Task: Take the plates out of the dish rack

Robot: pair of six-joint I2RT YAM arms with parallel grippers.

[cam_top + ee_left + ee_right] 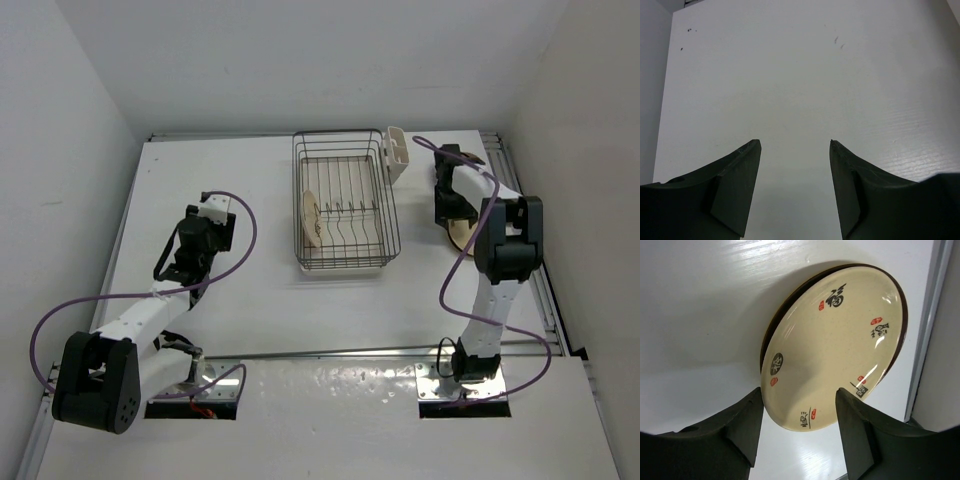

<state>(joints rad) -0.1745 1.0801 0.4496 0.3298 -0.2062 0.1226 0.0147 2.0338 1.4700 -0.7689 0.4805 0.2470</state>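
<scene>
cream plate [459, 238], mostly hidden under right arm [508, 245]

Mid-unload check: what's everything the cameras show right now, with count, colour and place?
dish rack: 1, silver wire, centre of the table toward the back
racked plate: 1, cream with a pattern, standing on edge at the rack's left side
cutlery cup: 1, white, on the rack's far right corner
unloaded plate: at least 1, cream with black and red characters, right of the rack; a dark edge under it may be a second plate, cannot tell
table: 1, white
left arm: 1, white and black, left of the rack
right arm: 1, white and black, right of the rack
left gripper: 1, dark, open over bare table
right gripper: 1, dark, open over the unloaded plate
</scene>
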